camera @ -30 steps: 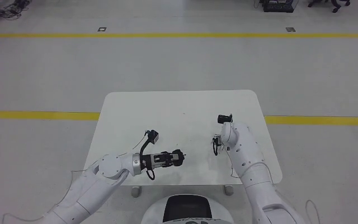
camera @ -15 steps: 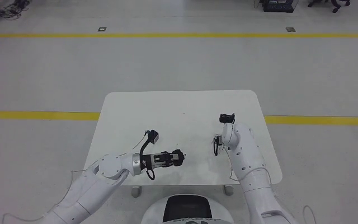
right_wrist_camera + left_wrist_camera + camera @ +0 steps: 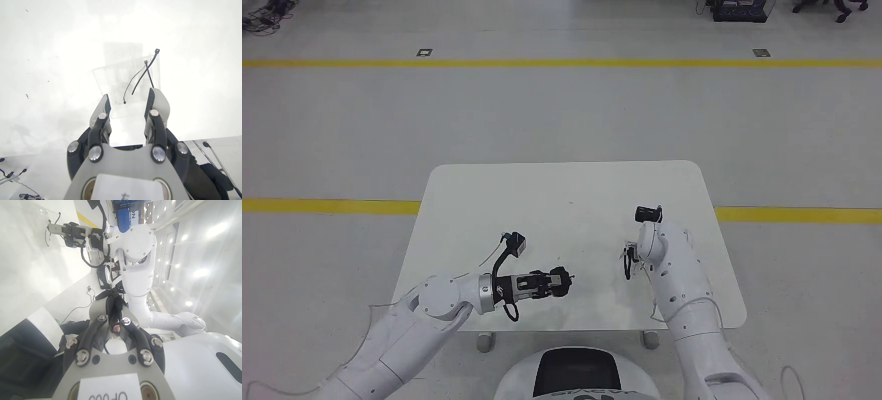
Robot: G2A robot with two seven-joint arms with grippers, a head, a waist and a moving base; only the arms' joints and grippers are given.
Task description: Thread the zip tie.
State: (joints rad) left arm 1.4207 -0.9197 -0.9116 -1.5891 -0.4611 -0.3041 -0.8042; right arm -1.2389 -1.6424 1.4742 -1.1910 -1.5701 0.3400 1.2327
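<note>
The right tool (image 3: 128,93) hangs open over three thin black zip ties (image 3: 147,66) crossed on a clear plastic sheet (image 3: 105,79); the left tool (image 3: 113,295) is pinched shut on a short black strip (image 3: 101,297) — both above the white rounded counter (image 3: 542,200), on a pale floor (image 3: 542,110) with yellow lines (image 3: 542,63).

Each zip tie (image 3: 147,66) is black, the table (image 3: 562,190) white, the floor stripes (image 3: 542,63) yellow.

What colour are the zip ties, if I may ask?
The zip ties are black, clearest in the right wrist view.
</note>
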